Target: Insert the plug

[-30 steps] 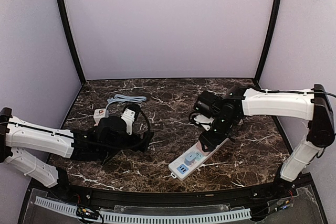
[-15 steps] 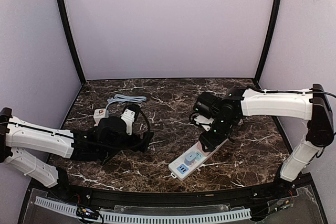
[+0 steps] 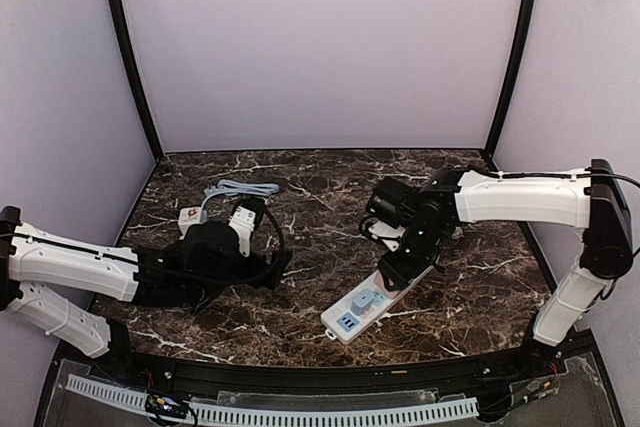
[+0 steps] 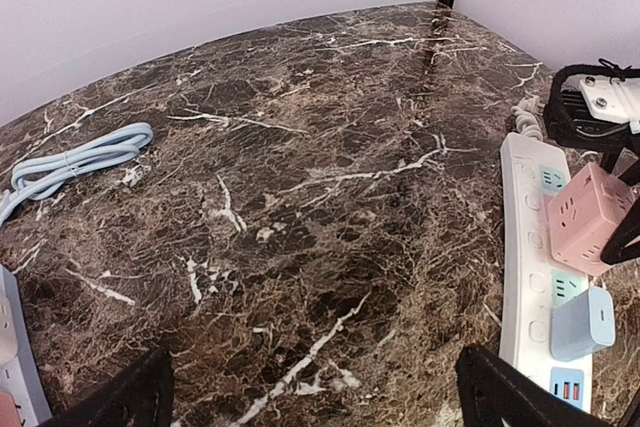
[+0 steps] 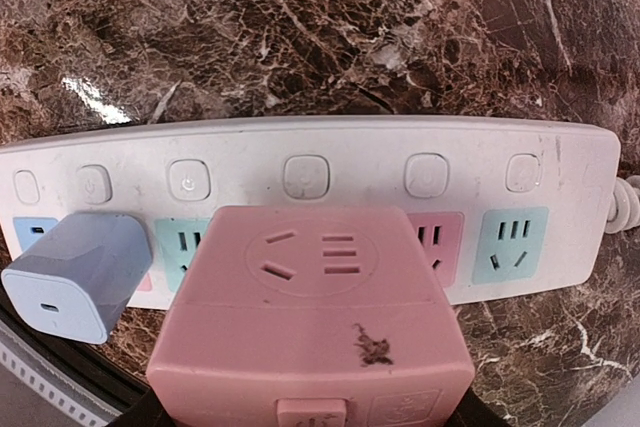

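Note:
My right gripper (image 3: 402, 263) is shut on a pink cube plug (image 5: 312, 322) and holds it over the middle of a white power strip (image 5: 350, 152), which lies at an angle right of the table's centre (image 3: 372, 304). The cube covers one socket between a teal socket and a pink one. Whether its prongs are in is hidden. In the left wrist view the cube (image 4: 590, 215) stands tilted on the strip (image 4: 522, 237). A pale blue charger (image 5: 75, 275) sits in the strip beside it. My left gripper (image 4: 315, 397) is open and empty, low over bare marble (image 3: 272, 269).
A coiled light-blue cable (image 3: 240, 189) lies at the back left, also in the left wrist view (image 4: 75, 159). A second white strip end (image 4: 14, 347) lies by my left arm (image 3: 190, 217). Black frame posts and lilac walls bound the table.
My right wrist has stayed in place over the strip with the pink cube. The left arm has not moved.

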